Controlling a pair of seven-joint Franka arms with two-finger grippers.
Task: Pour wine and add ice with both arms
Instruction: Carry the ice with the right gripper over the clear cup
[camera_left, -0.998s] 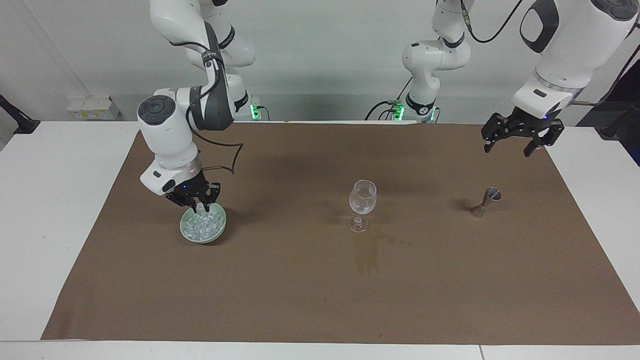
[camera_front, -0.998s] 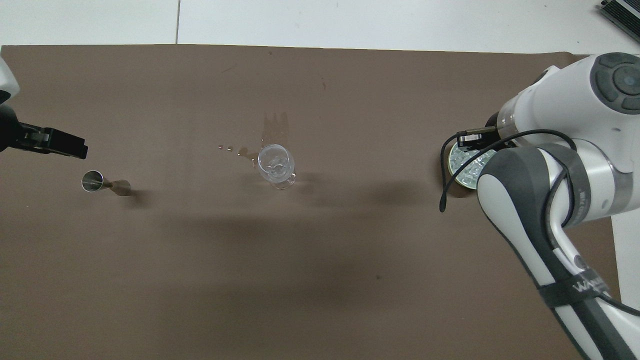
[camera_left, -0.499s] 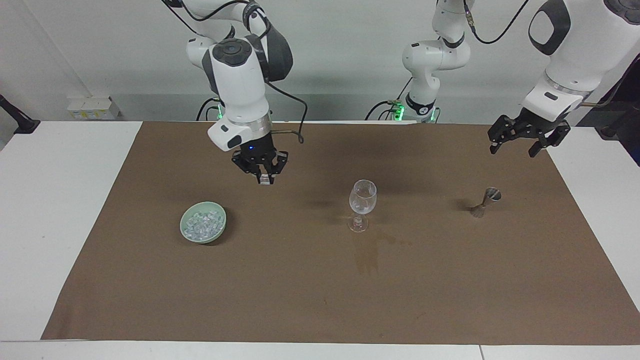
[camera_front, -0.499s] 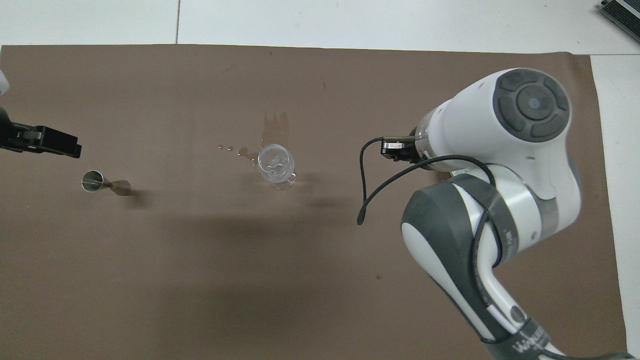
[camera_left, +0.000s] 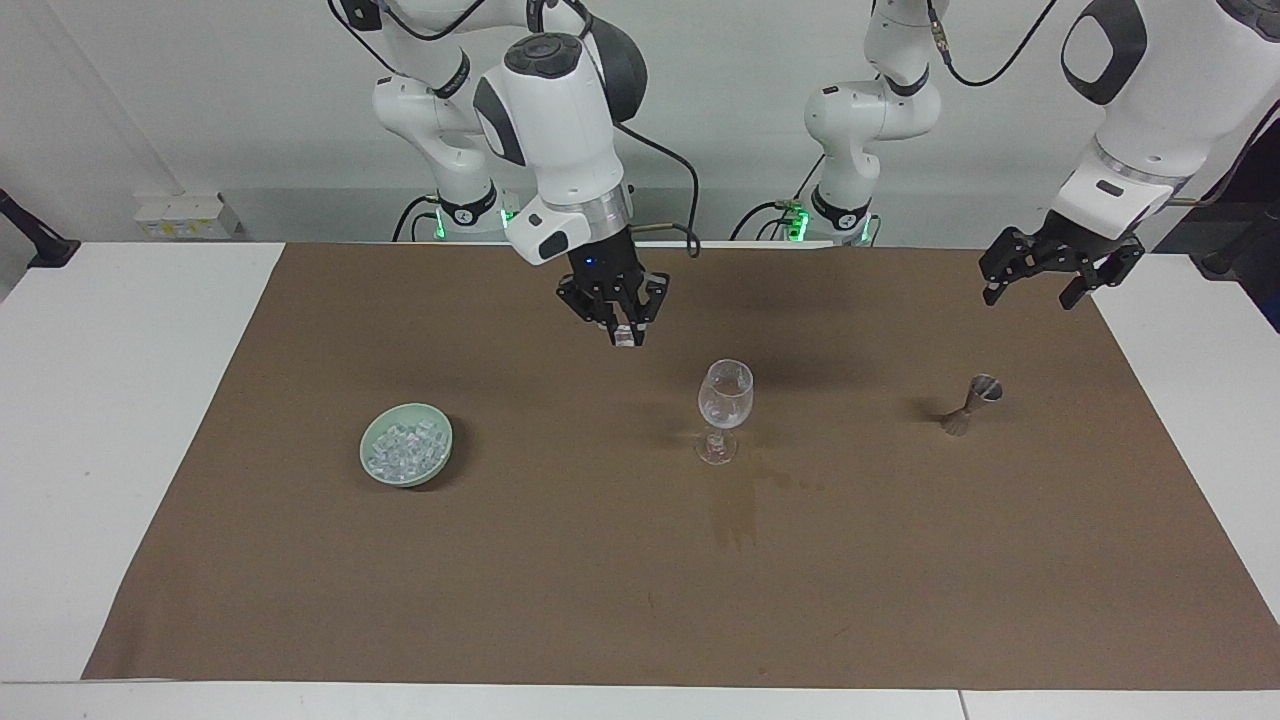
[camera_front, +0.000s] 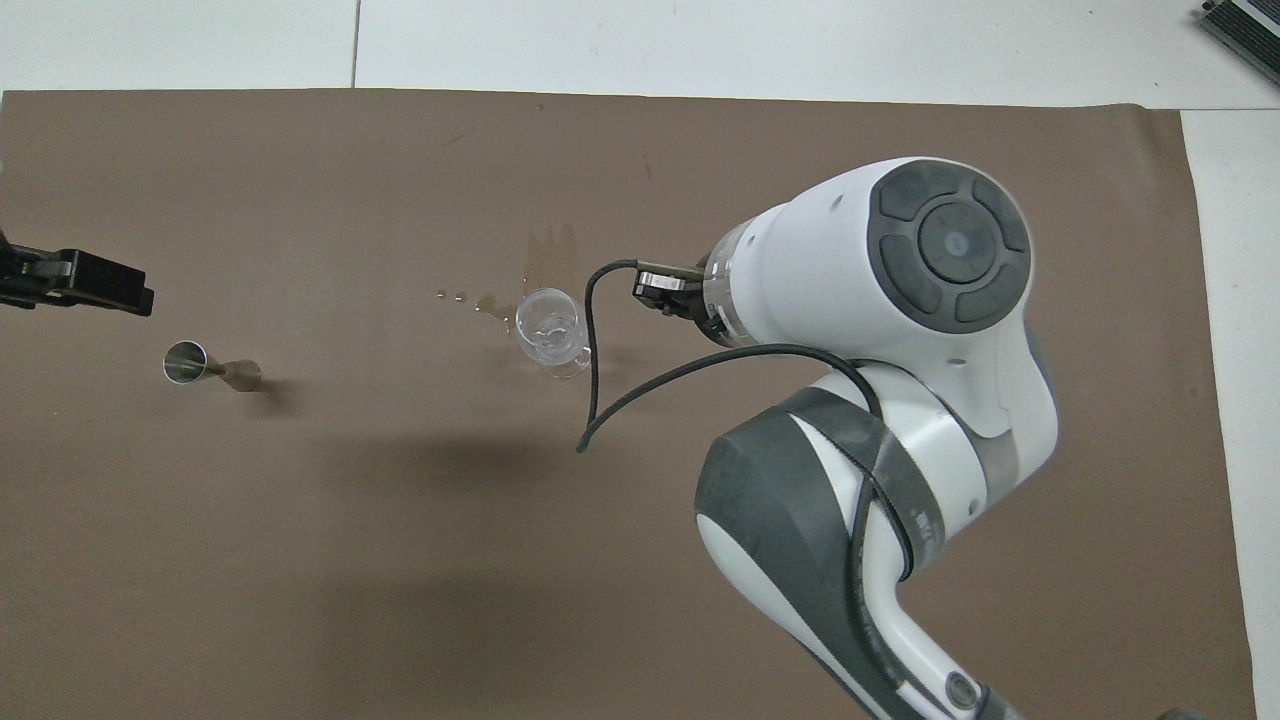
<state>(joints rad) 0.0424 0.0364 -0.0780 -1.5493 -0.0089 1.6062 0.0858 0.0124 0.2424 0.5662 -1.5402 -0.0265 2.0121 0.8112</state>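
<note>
Right gripper (camera_left: 625, 335) is raised over bare mat (camera_left: 600, 560), between the bowl (camera_left: 370, 462) and the glass (camera_left: 725, 408), and is pinching one ice cube (camera_left: 624, 338) between its fingertips. The cube is carried high, which I judge is to pass over the glass rim before it is released.

Left gripper (camera_left: 1035, 280) hangs with jaws spread and empty over the mat toward the left arm's end; that arm waits. It sits high up near the jigger (camera_left: 970, 405), leaving the middle free for the other arm.

The rest of the ice (camera_left: 405, 448) lies heaped in the bowl, toward the right arm's end of the table. The glass stands upright mid-mat (a few cubes seem to sit in it already, though I cannot be sure). A wet stain (camera_left: 735, 510) marks the mat just beside its foot.

Nothing stands between gripper and glass; the mat edges are well apart from all three items. The cable looping off the right wrist hangs near the glass in the overhead view, which could be a risk.
</note>
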